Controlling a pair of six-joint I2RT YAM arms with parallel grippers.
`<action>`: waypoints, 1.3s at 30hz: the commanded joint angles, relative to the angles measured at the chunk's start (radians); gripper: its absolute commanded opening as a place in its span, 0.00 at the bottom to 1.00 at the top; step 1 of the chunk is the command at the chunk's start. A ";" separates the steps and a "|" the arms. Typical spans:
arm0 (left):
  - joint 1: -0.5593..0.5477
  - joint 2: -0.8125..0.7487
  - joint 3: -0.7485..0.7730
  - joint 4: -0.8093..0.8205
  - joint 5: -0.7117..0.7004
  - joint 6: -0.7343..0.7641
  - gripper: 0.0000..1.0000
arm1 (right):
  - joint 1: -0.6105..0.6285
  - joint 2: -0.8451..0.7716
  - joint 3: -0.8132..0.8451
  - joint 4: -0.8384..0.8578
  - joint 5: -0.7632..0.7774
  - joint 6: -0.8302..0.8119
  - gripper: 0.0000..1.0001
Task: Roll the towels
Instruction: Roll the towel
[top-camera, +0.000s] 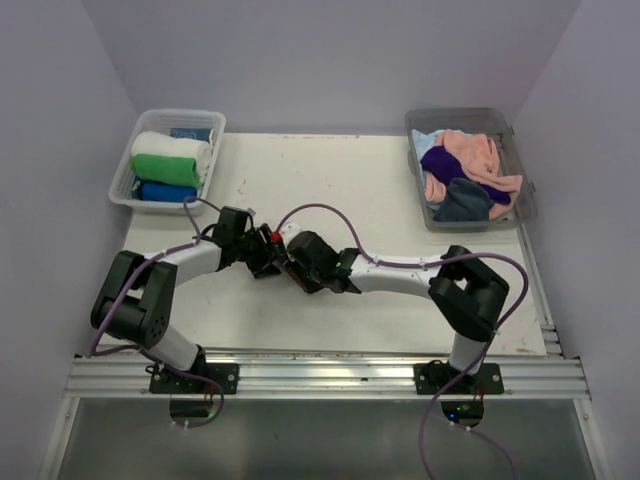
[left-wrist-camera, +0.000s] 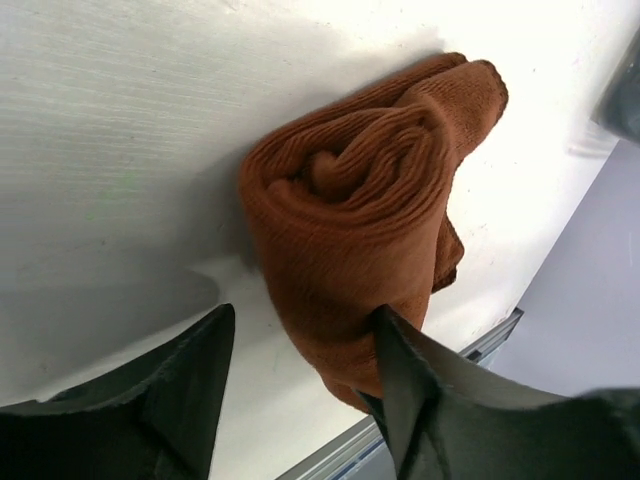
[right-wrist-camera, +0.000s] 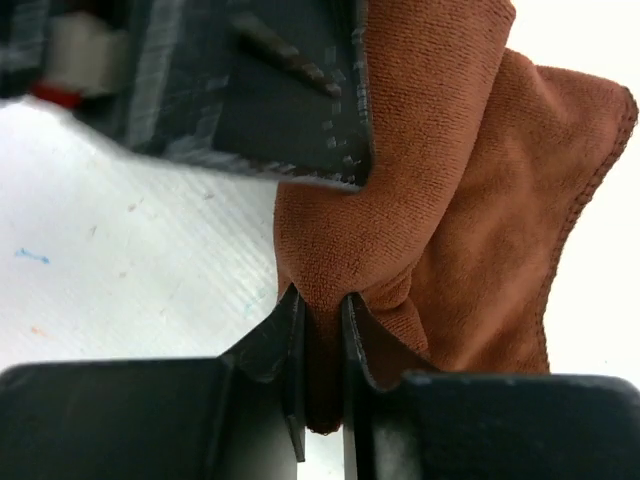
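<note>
A brown towel (left-wrist-camera: 350, 200) lies on the white table, loosely rolled, with a spiral end facing the left wrist camera. My left gripper (left-wrist-camera: 305, 315) is open; its right finger (left-wrist-camera: 420, 390) presses the roll's side and its left finger stands apart from it. My right gripper (right-wrist-camera: 322, 305) is shut on a fold at the edge of the brown towel (right-wrist-camera: 470, 200). In the top view both grippers, left (top-camera: 268, 252) and right (top-camera: 298, 268), meet at the table's middle and hide most of the towel.
A clear bin (top-camera: 135, 195) at the back left holds rolled white, green and blue towels. A grey bin (top-camera: 525, 200) at the back right holds loose pink, purple and dark towels. The left gripper's body (right-wrist-camera: 250, 80) fills the top left of the right wrist view.
</note>
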 joint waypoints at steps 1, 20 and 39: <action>-0.002 -0.063 0.022 -0.030 -0.019 0.027 0.63 | -0.082 -0.017 -0.013 0.088 -0.150 0.087 0.08; -0.001 -0.103 -0.005 0.038 0.025 0.034 0.82 | -0.355 0.085 -0.216 0.729 -0.985 0.643 0.00; -0.001 0.001 0.004 -0.003 0.007 0.017 0.54 | -0.366 -0.080 -0.178 0.330 -0.817 0.422 0.56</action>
